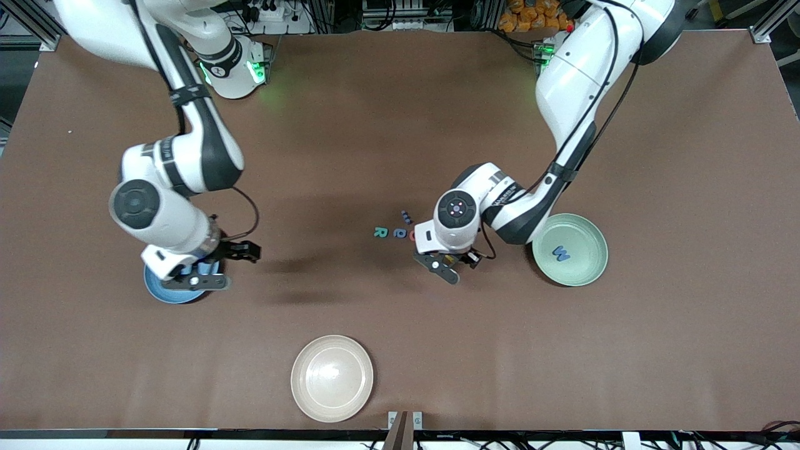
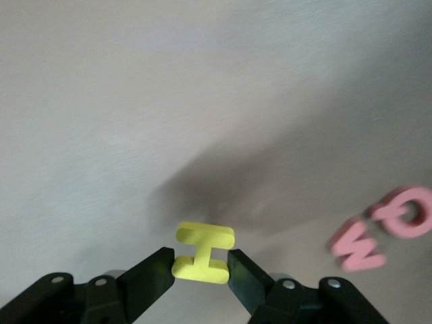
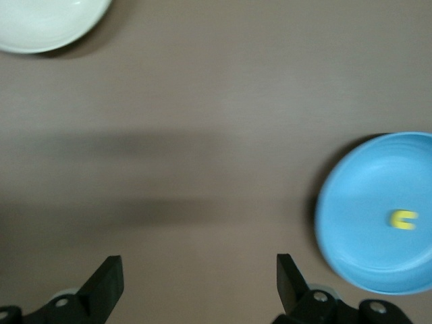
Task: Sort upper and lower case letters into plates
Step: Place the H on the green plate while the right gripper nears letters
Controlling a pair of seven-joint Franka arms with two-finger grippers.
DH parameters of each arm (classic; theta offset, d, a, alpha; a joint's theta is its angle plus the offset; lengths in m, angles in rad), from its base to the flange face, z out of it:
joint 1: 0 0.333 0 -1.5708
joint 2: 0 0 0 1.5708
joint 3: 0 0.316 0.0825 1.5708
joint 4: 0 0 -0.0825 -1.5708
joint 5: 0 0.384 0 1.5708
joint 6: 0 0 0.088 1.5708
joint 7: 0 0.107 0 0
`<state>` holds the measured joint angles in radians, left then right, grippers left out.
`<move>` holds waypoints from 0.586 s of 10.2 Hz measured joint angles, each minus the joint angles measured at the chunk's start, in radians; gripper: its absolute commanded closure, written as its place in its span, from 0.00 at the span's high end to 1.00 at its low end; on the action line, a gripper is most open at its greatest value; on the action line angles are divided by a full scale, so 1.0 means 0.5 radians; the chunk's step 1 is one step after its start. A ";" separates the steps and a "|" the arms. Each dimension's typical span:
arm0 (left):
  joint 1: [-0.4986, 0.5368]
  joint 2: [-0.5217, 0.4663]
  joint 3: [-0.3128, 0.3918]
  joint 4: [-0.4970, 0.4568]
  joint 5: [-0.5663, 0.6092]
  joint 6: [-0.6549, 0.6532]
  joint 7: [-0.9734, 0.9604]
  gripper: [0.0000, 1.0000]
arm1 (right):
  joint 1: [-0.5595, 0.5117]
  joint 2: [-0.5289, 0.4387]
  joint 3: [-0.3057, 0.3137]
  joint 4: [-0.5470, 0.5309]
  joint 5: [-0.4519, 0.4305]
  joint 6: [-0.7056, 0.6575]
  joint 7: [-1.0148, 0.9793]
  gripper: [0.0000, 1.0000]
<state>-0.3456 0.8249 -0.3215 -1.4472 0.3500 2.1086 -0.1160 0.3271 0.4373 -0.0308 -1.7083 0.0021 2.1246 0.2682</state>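
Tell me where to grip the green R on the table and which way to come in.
Come straight down: the green R lies flat on the table, so nothing stands up to take from the side. Probably pinch its top and foot edges, where the table is bare; the blue letter sits close beside it.

From my seat one bystander is the cream-beige plate (image 1: 332,378) – sitting on the brown table (image 1: 387,125) close to the front camera's edge, well apart from everything else, with nothing in it. In the right wrist view I get just a slice of its pale rim (image 3: 40,27) at the corner. At the table's front edge, just beside that plate, there's a small bracket (image 1: 404,425).
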 measured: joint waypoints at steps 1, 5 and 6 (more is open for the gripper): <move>0.056 -0.031 0.000 0.000 0.000 -0.083 0.086 0.32 | 0.116 0.064 0.002 0.034 0.000 0.019 0.089 1.00; 0.316 -0.138 0.003 -0.032 0.000 -0.447 0.424 0.33 | 0.659 0.392 0.003 0.310 -0.001 0.093 0.639 1.00; 0.414 -0.169 0.004 -0.085 0.000 -0.464 0.529 0.33 | 0.766 0.441 0.002 0.330 -0.001 0.170 0.683 1.00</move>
<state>-0.1387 0.7407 -0.3197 -1.4899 0.3500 1.8764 0.1485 0.7100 0.6575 -0.0296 -1.5431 0.0016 2.2094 0.6096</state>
